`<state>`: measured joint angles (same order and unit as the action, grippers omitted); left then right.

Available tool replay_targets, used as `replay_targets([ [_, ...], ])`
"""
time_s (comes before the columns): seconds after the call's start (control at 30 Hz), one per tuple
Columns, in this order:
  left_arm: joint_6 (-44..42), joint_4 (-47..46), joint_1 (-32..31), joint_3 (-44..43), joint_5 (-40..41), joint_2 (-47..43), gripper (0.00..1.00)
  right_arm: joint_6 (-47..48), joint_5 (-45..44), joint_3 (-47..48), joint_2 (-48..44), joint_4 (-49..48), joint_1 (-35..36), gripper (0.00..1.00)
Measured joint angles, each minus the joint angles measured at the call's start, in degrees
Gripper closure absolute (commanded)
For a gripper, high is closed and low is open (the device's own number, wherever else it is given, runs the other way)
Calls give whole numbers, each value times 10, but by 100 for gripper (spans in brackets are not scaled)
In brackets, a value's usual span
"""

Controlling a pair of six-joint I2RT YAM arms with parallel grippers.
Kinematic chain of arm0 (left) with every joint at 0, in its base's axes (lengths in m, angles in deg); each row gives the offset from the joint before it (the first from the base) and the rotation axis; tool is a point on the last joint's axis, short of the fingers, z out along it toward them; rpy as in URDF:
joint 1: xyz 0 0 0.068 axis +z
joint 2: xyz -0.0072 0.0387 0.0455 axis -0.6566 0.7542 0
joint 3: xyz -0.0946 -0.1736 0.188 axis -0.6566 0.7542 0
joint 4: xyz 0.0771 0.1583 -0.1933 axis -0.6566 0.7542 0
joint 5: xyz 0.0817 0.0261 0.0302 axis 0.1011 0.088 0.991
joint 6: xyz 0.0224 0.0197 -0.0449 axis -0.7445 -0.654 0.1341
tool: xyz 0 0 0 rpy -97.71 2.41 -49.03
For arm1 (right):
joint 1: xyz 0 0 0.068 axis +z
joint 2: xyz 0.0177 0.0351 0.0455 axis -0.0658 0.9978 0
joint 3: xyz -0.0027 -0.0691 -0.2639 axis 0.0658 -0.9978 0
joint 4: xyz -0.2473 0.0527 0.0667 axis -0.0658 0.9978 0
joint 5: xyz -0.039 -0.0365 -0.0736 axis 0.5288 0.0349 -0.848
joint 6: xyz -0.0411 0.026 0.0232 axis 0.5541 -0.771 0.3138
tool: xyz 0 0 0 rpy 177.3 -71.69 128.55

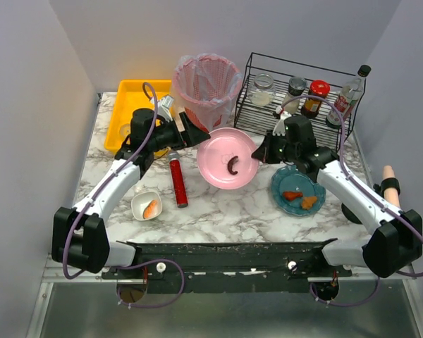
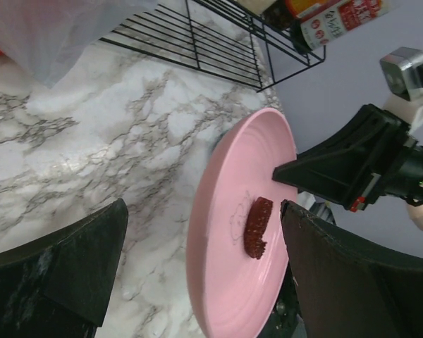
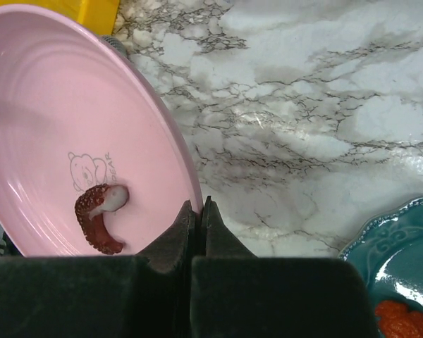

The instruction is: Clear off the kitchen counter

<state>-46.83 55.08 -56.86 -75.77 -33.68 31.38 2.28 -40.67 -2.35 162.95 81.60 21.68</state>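
A pink plate (image 1: pixel 222 151) carrying a dark red tentacle piece (image 1: pixel 233 165) is over the middle of the marble kitchen counter (image 1: pixel 225 208). My right gripper (image 1: pixel 259 151) is shut on the plate's right rim, which shows in the right wrist view (image 3: pixel 199 210); the plate (image 3: pixel 56 105) and the tentacle piece (image 3: pixel 95 215) lie to the left of the gripper. My left gripper (image 1: pixel 196 135) is open at the plate's left edge. In the left wrist view the plate (image 2: pixel 233 282) is tilted, the tentacle piece (image 2: pixel 257 227) rests on it, and the plate's edge stands between my spread fingers (image 2: pixel 77 260).
A bin with a pink bag (image 1: pixel 206 88) stands just behind the plate. A yellow tray (image 1: pixel 130 105) is at the back left, a wire rack with jars (image 1: pixel 296 91) at the back right. A red cylinder (image 1: pixel 178 182), a white bowl (image 1: pixel 146 204) and a teal plate with orange food (image 1: pixel 297 186) sit on the counter.
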Motion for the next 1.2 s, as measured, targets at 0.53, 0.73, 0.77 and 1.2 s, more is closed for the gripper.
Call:
replay_targets([
  [0.53, 55, -71, -52, 18, -52, 35, 34, -11, -20, 5, -26, 28, -5, 99],
  [0.73, 48, -62, -54, 18, -55, 41, 60, -20, -17, 5, -26, 28, -15, 99],
  [0.77, 48, -62, -54, 18, -56, 41, 66, -21, -16, 5, -26, 28, -17, 99],
  [1.2, 20, -2, -54, -28, -50, 67, 100, -32, 3, 16, -23, 42, -31, 69],
])
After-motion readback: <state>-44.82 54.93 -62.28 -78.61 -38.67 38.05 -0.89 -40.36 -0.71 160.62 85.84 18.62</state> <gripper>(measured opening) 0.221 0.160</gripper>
